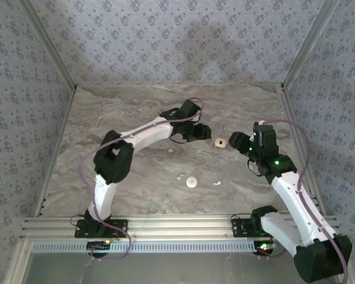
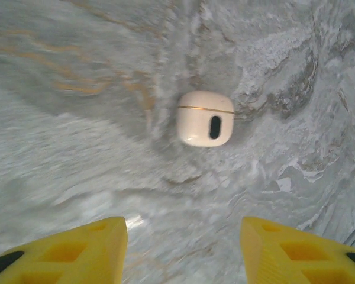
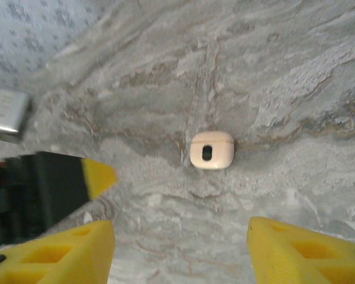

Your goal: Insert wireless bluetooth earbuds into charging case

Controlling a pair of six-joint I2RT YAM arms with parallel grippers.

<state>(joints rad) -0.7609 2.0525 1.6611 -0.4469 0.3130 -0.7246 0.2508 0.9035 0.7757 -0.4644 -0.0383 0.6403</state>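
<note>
**Case flat on the desk between two open tools**

Your case (image 1: 220, 142) lies flat on the marble desk (image 1: 136, 106), past the middle and a little to the right, directly between the two tool tips. Neither tool touches it.

From the left wrist, the case (image 2: 206, 118) is a rounded square, slightly wider than it is deep. Its thin gold seam (image 2: 206, 109) runs crosswise along the far edge. The dark oval slot (image 2: 215, 127) has its long axis pointing straight away from your left tool (image 2: 182, 236). That tool's yellow fingers stand well apart and hold nothing, with bare desk between them.

From the right wrist, the case (image 3: 212, 149) sits ahead and nearly centred. Its slot (image 3: 207, 153) again has its long axis running towards and away from the camera. Your right tool (image 3: 180, 234) is spread wide and also holds nothing. The left tool's yellow fingertip (image 3: 97, 177) shows at the left of that view, near the case but apart from it.

The earbuds (image 1: 180, 176) lie nearer the arm bases, well apart from the case. One is left of a pale round disc (image 1: 191, 182) and the other earbud (image 1: 217, 183) is right of it. They are too small in the top view to tell which way each curve faces.
</note>
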